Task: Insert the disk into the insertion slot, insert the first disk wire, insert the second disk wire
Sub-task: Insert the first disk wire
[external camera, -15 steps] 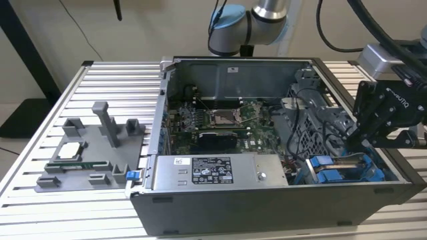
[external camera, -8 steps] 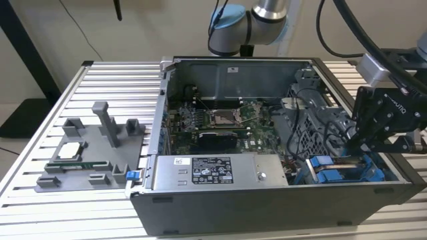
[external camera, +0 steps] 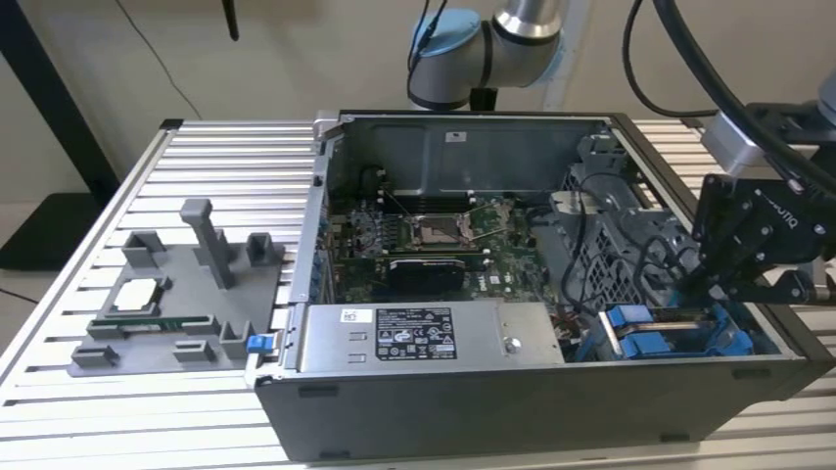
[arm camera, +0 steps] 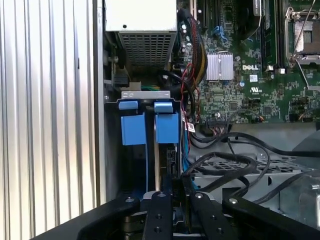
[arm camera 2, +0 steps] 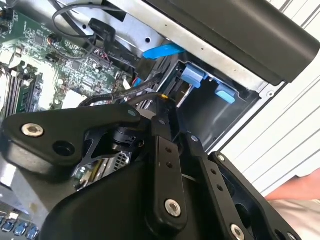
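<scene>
The disk (external camera: 679, 315) stands on edge in the insertion slot (external camera: 614, 338) at the case's front corner, on the exterior view's right, between blue carrier frames. The first wrist view looks along the disk's thin silver edge (arm camera: 157, 155), with blue carrier tabs (arm camera: 166, 127) beyond it. My gripper (external camera: 682, 294) reaches down into the slot's near end. In both wrist views its black fingers (arm camera: 159, 215) converge, shut on a black wire connector (arm camera: 172, 162) right beside the disk's edge. My gripper's tip (arm camera 2: 162, 102) sits among black wires (arm camera 2: 107, 97); the contact with the disk is hidden.
The open grey case (external camera: 523, 401) lies on a slatted aluminium table (external camera: 144, 411). A grey power-supply box (external camera: 418, 338) sits beside the drive cage, with the motherboard (external camera: 432, 235) behind it. Loose black cables (arm camera: 235, 165) cross the cage. A grey fixture (external camera: 170, 304) stands on the exterior view's left.
</scene>
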Robot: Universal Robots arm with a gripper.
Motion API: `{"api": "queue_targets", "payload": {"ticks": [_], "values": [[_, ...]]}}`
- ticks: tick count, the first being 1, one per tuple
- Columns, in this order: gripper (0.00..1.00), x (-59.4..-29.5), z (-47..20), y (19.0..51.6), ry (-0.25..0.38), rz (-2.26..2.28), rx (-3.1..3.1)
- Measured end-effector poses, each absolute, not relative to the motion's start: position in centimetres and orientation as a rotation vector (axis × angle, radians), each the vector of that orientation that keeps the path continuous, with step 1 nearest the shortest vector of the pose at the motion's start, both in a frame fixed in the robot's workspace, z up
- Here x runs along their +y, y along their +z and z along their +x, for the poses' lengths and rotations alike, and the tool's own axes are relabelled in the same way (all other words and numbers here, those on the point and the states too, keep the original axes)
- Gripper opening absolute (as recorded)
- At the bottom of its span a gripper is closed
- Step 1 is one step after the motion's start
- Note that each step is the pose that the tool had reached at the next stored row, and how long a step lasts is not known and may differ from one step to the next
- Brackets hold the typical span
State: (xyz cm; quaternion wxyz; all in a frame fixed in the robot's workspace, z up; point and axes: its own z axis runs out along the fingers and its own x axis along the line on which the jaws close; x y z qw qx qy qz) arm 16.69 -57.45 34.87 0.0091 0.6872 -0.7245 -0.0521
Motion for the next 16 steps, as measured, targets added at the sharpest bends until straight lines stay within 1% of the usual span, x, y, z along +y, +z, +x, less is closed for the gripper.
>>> {"api": "queue_targets", "payload": {"ticks": [16], "values": [[0.00, -57.45, 16.94, 34.06, -0.161, 2.149, -2.259]]}}
